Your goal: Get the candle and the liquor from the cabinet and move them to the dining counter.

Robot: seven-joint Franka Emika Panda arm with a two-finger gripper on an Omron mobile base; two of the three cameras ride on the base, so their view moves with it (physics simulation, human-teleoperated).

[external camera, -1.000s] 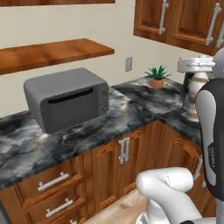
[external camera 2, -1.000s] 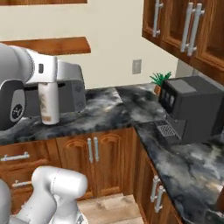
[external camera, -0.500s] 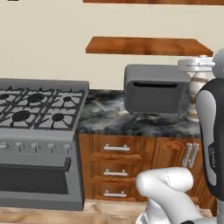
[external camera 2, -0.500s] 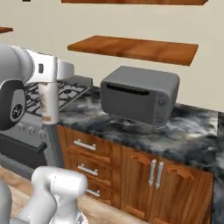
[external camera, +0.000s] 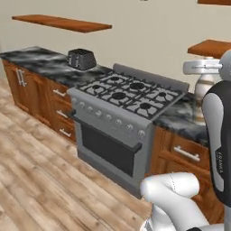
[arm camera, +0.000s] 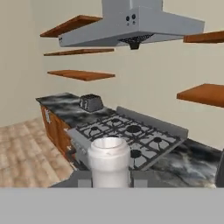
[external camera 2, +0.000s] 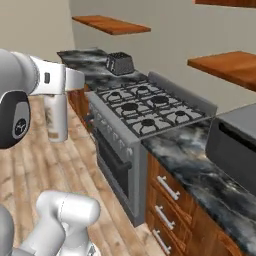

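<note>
The claw (arm camera: 109, 178) is clamped on the liquor bottle (arm camera: 109, 161), seemingly near its top; being glass, it is stiff, slippery and breakable.

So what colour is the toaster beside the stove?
Dark grey, almost black toaster; clearest in the left base view.

The only lettering is a small light line running lengthwise down the dark panel of the robot arm (external camera: 218, 153) in the left base view; it seems to read FRANKA. A round dark emblem sits on the arm's joint cap (external camera 2: 19, 126) in the right base view, its mark unreadable. The stove (external camera: 118, 118), the toaster (external camera: 81, 58) and the bottle (arm camera: 109, 159) carry no legible writing.
</note>
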